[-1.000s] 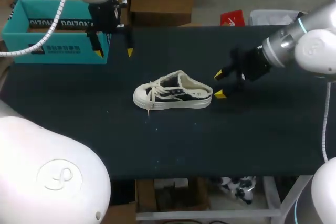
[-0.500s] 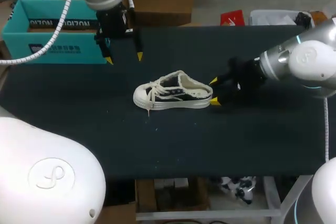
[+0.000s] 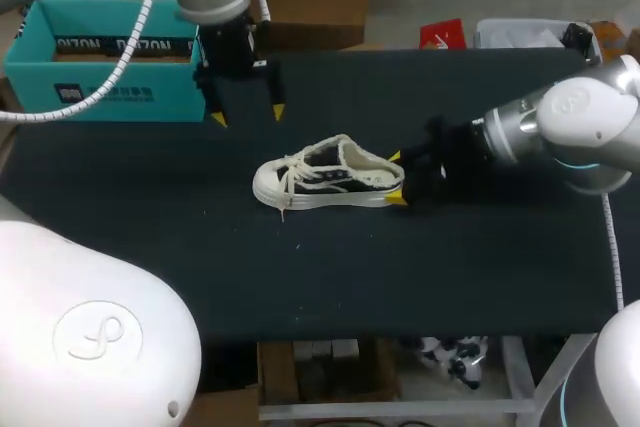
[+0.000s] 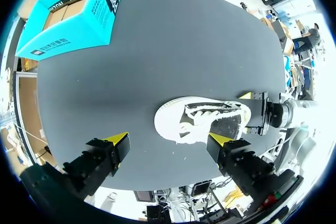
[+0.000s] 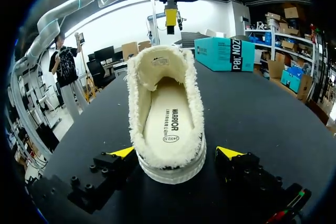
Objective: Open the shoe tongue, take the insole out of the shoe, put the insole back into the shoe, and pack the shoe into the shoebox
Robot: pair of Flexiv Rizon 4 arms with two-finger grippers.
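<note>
A white-and-black low canvas shoe (image 3: 325,182) lies on its sole mid-table, toe to the left, laces loose. Its cream insole (image 5: 168,121) lies inside, seen from the heel. My right gripper (image 3: 396,178) is open at the heel, one yellow tip on each side of it, with a gap at one side at least (image 5: 176,153). Behind the shoe and above the table hangs my left gripper (image 3: 248,115), open and holding nothing; in its own view the shoe (image 4: 205,121) lies ahead of its fingers (image 4: 169,140). The teal shoebox (image 3: 100,72) stands open at the back left.
The black table (image 3: 320,277) stretches wide in front of the shoe. The shoebox (image 4: 73,17) sits near the table's back left corner, well away from the shoe. My left gripper (image 5: 170,17) hangs beyond the shoe's toe in the right wrist view.
My left gripper has moved right and nearer the shoe. My right gripper has slid left until its tips flank the heel. The shoe has not moved.
</note>
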